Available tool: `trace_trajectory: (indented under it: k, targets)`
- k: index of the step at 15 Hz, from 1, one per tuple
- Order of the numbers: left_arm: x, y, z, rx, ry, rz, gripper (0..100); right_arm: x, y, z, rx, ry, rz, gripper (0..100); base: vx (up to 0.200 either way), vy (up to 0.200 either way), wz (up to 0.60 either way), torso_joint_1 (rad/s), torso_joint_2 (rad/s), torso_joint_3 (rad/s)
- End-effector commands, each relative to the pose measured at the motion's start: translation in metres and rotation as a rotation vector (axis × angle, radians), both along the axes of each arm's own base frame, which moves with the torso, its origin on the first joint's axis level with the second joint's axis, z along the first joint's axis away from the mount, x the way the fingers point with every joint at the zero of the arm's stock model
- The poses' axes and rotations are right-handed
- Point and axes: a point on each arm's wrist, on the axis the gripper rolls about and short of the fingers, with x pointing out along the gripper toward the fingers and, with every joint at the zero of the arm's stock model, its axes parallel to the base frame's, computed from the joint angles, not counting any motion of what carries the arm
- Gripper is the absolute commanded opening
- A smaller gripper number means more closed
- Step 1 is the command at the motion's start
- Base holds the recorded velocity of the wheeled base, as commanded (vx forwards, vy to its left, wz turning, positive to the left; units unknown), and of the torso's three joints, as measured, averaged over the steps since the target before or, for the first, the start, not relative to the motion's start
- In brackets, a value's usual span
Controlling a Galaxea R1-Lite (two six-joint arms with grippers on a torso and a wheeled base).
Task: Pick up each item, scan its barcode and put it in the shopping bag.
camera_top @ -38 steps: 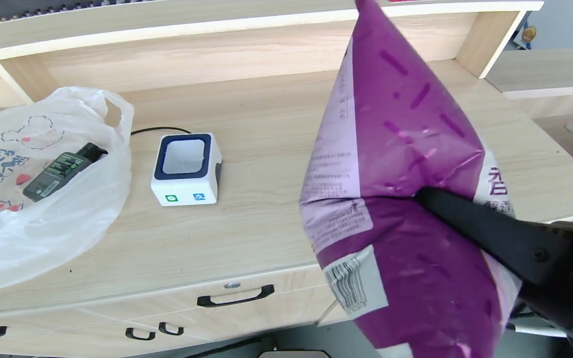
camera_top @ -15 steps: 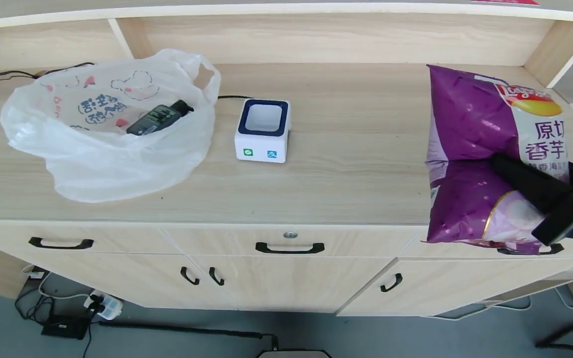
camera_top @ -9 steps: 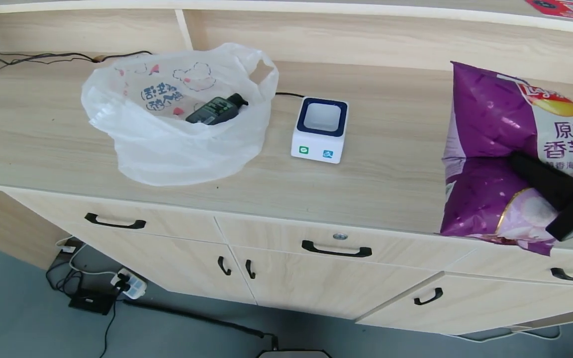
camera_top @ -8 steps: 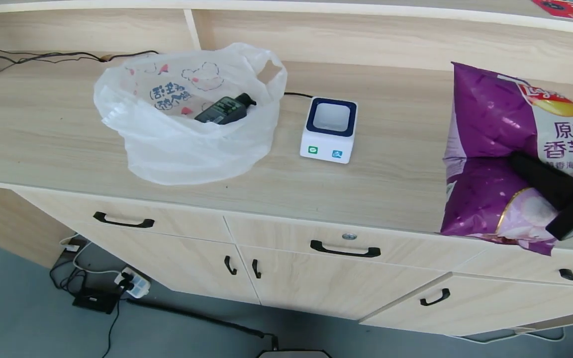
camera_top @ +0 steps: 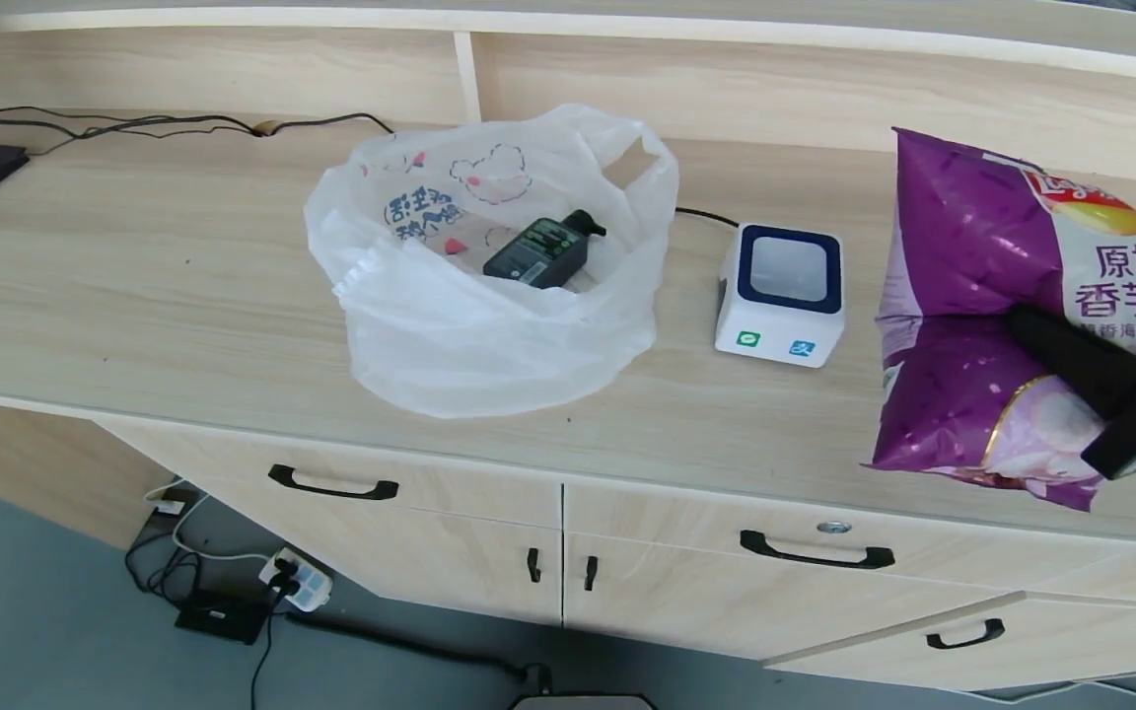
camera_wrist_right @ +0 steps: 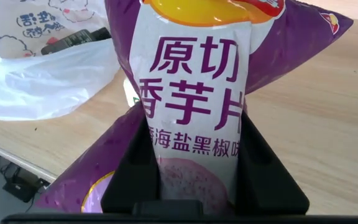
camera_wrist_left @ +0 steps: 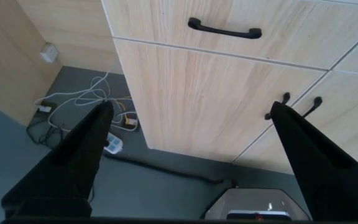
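Chip bag (camera_top: 962,325), purple and puffed with air, is held upright over the right end of the desk (camera_top: 134,296), near the scanner (camera_top: 781,293). The right pincer (camera_wrist_right: 193,118) pinches its middle. It is probably light, soft and slippery, with fragile contents, so a gentle hold at the middle seems wise. Just left of the scanner lies the shopping bag (camera_top: 489,335).

From the head we look forward and down on the counter (camera_top: 134,276) from some way off, taking in the shopping bag (camera_top: 489,335), the scanner (camera_top: 780,296) and the cabinet front (camera_top: 430,562) below. Our left wrist camera sits low, facing that cabinet front and the floor (camera_wrist_left: 5,143) between its spread fingers (camera_wrist_left: 73,168). Our right wrist camera looks along its fingers (camera_wrist_right: 260,174), very close to the chip bag (camera_wrist_right: 191,81) clamped between them; beyond the fingertips it shares shopping bag and counter with the head.
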Motion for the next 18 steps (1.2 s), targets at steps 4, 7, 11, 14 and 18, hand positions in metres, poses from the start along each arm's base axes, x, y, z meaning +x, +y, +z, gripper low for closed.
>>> trace_trajectory:
  k: [4,7,11,14,18]
  targets:
    - [0.0,0.0,0.0,0.0,0.001,0.0,100,0.018,0.009,0.01,-0.018,0.019,0.044,0,0.0,0.0,0.0,0.0,0.0,0.0]
    - [0.0,0.0,0.0,0.0,0.001,0.0,100,0.049,0.023,0.035,-0.057,-0.043,0.035,0,0.0,0.0,0.0,0.0,0.0,0.0]
    - [0.0,0.0,0.0,-0.003,0.001,0.0,100,0.07,0.032,0.052,-0.224,-0.139,-0.008,0,0.0,0.0,0.0,0.0,0.0,0.0]
    - [0.0,0.0,0.0,-0.001,0.001,0.0,100,0.072,0.034,0.049,-0.387,-0.19,0.011,0,0.0,0.0,0.0,0.0,0.0,0.0]
    - [0.0,0.0,0.0,-0.001,0.001,0.0,100,0.078,0.033,0.039,-0.412,-0.158,0.006,0,0.0,0.0,0.0,0.0,0.0,0.0]
